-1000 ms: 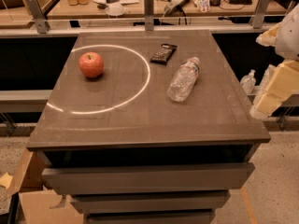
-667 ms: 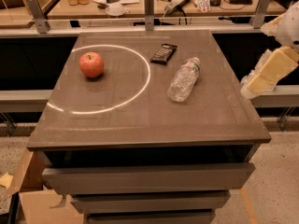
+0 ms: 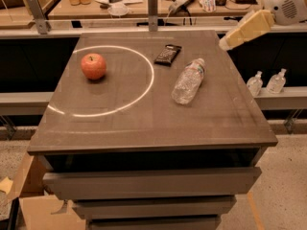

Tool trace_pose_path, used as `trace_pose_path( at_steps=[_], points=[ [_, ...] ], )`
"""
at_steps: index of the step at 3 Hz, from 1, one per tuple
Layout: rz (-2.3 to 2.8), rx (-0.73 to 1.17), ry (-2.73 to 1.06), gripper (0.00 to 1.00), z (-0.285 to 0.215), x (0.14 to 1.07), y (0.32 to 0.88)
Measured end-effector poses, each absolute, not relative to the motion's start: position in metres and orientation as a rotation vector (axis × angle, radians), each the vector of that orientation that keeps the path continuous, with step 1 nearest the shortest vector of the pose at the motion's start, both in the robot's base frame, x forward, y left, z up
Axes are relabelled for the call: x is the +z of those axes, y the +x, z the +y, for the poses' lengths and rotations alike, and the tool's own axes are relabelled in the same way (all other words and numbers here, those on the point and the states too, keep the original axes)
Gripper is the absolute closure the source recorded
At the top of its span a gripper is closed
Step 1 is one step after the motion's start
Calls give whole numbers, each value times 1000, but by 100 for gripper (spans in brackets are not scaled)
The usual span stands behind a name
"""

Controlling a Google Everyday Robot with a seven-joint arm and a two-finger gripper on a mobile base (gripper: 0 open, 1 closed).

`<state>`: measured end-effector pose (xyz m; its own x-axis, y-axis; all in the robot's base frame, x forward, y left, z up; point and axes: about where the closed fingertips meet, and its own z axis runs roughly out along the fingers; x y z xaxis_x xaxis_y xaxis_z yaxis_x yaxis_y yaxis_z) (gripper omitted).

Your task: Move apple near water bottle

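gripper (image 3: pixel 224 42) by table (image 3: pixel 144 128) rt-rear corner, state can't tell | apple (image 3: pixel 93 66) left | black packet (image 3: pixel 168 54) near water bottle (image 3: pixel 188 81)

apple (image 3: pixel 93 66): red-orange; paler yellowish patch near the top
water bottle (image 3: pixel 188 80): clear and crinkled; pale label; white cap
packet (image 3: pixel 168 54): black
table (image 3: pixel 144 128): grey-brown top; grey drawer fronts below
ring (image 3: pixel 145 87): thin white line curving on the table top, the apple inside it
gripper (image 3: pixel 225 43): pale yellow-cream, at the upper right over the table's far right corner; white arm (image 3: pixel 288 4) behind it
small bottles (image 3: pixel 254 83): clear; white tops
box (image 3: pixel 33 210): tan cardboard
floor (image 3: pixel 283 195): speckled beige-grey
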<state>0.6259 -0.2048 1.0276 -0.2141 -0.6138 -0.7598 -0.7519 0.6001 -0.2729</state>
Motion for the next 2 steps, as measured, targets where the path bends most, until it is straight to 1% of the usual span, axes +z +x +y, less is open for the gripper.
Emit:
trace_pose_path(
  at_steps=[1, 2],
  points=[
    [1841, 340, -1092, 0, -145, 1038, 668],
    [1825, 345, -1097, 0, -139, 1042, 672]
  ],
)
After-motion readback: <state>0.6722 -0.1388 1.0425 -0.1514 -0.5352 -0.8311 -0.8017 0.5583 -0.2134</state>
